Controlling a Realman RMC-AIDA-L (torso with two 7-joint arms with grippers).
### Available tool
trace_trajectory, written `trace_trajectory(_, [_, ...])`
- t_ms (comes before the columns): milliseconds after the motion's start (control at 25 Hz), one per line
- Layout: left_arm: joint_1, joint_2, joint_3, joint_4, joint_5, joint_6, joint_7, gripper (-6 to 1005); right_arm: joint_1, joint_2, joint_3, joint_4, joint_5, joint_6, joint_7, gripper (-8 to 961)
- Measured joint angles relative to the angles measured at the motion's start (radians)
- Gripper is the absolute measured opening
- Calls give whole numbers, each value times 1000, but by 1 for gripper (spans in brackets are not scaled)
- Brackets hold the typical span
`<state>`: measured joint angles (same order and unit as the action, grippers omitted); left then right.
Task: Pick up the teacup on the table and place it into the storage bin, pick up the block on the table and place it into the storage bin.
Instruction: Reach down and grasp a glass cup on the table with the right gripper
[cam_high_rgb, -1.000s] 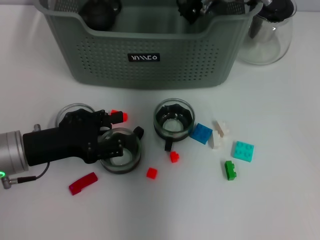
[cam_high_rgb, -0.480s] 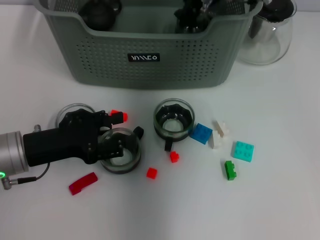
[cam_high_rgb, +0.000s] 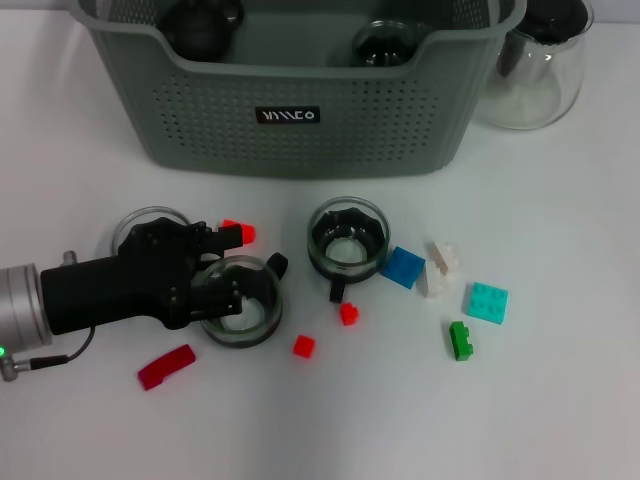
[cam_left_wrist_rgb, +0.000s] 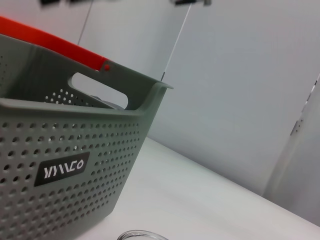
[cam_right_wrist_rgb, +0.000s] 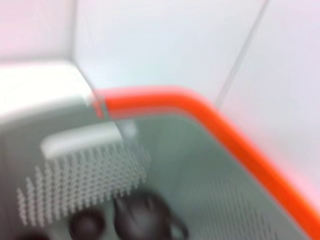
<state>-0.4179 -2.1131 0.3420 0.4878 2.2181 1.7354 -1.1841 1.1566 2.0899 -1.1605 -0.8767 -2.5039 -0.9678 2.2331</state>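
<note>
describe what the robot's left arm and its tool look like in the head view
The left tool is matte black, blocky, with angular fingers. Behind it comes a black cylindrical wrist section, then a silver metal collar at the picture's edge. A thin dark cable loops under the collar, and a small green light glows beside it. The right arm is not in view.

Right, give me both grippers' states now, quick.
Left gripper: jaws astride the rim of a glass teacup on the table; open.
Right gripper: not in view.
</note>
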Motion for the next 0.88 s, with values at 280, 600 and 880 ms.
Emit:
trace_trajectory(280, [1,2,0,3,2,7,0,741,-164,-34,47,-300,372,-319,-103,578])
trace_trajectory(600, [4,3,0,7,3,7,0,740,-327,-90,105,-366,597,-791,-283,578])
trace_trajectory(880, [1,4,0,8,6,7,-2,739,-352,-76,82,-302,399,-973,-358,578])
